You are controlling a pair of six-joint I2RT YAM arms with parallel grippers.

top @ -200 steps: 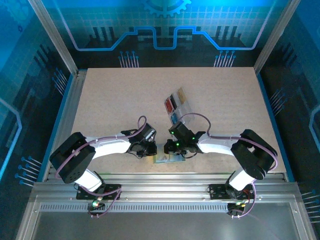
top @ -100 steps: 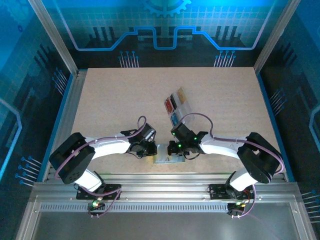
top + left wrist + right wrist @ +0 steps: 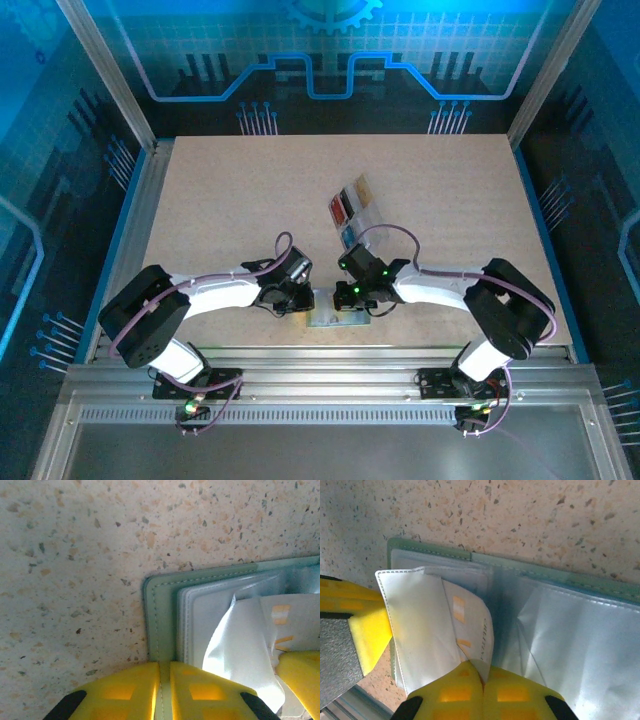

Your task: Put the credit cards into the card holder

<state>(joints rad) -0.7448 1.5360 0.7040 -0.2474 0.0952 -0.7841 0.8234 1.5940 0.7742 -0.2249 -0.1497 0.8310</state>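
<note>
Tabletop (image 3: 230,200): beige, flecked brown and grey.
Surroundings: blue-lit panels (image 3: 330,60) with circuit lines; metal rails (image 3: 320,365) along the near edge.
Card holder (image 3: 328,318): open at the middle of the near edge.
Left gripper (image 3: 161,685): jaws pinching its green cover.
Right gripper (image 3: 482,687): jaws pinching a pale credit card (image 3: 469,622) partly in a clear sleeve (image 3: 415,620).
Writing: card's small print unreadable.
Tray (image 3: 357,210): near the tabletop's centre.
</note>
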